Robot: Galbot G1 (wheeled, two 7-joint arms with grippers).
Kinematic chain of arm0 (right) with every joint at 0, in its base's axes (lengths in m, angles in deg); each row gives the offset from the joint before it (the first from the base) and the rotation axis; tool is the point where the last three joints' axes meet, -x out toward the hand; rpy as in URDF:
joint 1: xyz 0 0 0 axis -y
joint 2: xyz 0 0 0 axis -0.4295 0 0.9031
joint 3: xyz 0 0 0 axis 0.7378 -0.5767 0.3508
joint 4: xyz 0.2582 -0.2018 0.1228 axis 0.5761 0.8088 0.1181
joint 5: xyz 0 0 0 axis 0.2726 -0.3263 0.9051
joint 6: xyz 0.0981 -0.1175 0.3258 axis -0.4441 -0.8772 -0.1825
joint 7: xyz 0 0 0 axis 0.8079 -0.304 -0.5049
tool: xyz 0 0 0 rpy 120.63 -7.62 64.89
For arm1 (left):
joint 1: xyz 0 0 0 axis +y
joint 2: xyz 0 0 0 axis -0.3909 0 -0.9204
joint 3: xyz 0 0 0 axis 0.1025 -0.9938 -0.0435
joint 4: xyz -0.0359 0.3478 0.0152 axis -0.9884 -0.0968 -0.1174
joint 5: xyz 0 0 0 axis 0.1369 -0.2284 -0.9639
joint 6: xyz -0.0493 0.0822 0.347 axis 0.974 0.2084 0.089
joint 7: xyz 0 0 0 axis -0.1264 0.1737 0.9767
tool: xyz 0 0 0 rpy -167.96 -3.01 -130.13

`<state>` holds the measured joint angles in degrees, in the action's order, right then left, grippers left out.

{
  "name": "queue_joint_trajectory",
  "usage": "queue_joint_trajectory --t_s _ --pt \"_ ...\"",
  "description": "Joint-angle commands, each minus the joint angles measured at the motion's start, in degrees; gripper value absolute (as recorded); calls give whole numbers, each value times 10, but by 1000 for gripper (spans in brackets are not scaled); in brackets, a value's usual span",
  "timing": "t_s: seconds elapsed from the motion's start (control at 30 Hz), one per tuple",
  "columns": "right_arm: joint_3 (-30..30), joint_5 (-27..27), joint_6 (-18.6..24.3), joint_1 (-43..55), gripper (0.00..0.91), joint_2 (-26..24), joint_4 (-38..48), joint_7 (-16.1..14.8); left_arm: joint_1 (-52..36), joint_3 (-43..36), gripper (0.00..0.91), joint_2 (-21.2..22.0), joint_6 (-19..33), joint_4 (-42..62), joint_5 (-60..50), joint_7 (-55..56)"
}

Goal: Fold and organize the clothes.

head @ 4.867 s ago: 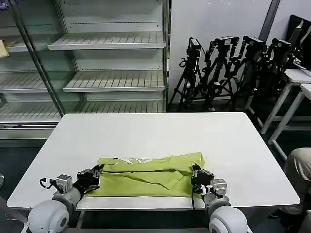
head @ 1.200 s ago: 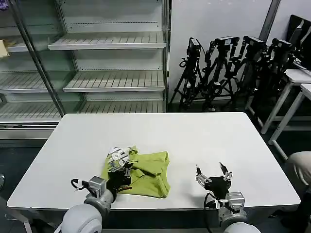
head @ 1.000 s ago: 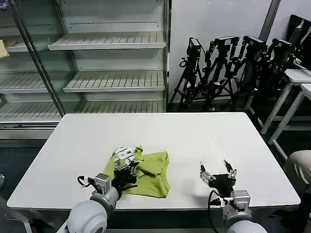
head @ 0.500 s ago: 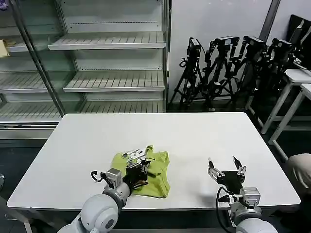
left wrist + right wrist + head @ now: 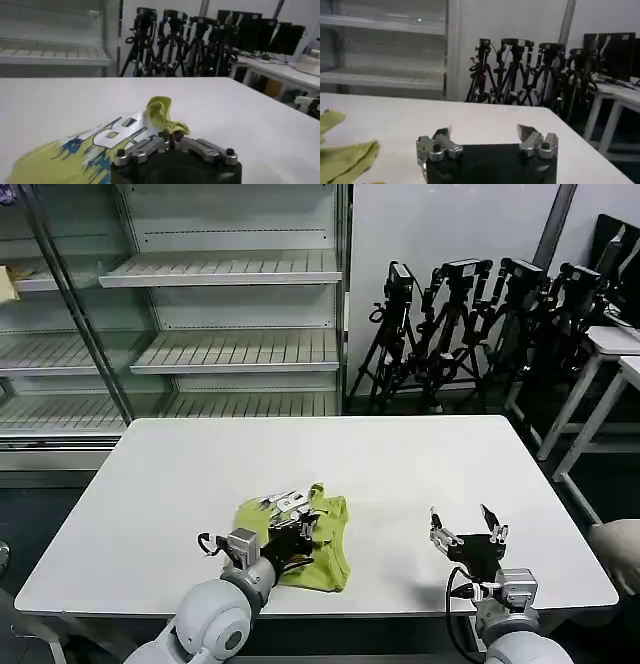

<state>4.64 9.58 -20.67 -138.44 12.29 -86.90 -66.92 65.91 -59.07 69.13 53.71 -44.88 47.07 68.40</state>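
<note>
A: What we've got is a lime T-shirt [image 5: 318, 539], folded into a compact lumpy bundle on the white worktop [image 5: 420, 469], near its front edge.

B: Yep, and we see a white-and-blue print on the raised, pinched-up fold.

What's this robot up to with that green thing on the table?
It is folding a lime T-shirt on the white table. The left gripper is shut on a pinch of the fabric and lifts it over the folded bundle, showing a white and blue print. The right gripper hovers open beside it, holding nothing.
</note>
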Motion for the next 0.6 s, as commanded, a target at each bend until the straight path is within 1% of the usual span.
queue_joint_trajectory --t_s 0.03,0.27,0.3,0.37,0.4,0.5,0.6 --pt "4 1 1 -2 907 0 -2 0 -5 -8 907 5 3 16 -20 -7" --pt "3 1 1 -1 907 1 -1 -1 -3 -2 907 4 25 19 -26 -17" --pt "2 1 1 -1 907 1 0 -1 0 1 907 4 42 15 -26 -32" --pt "2 2 2 -1 907 2 0 -2 6 9 907 4 55 3 -27 -41" --pt "2 1 2 -1 907 2 0 -2 11 20 907 5 67 -10 -27 -47" --pt "3 3 2 0 907 0 1 -3 20 51 907 2 80 -31 -26 -56" --pt "2 6 3 4 907 -1 3 -4 43 100 907 -17 82 -52 -24 -59"
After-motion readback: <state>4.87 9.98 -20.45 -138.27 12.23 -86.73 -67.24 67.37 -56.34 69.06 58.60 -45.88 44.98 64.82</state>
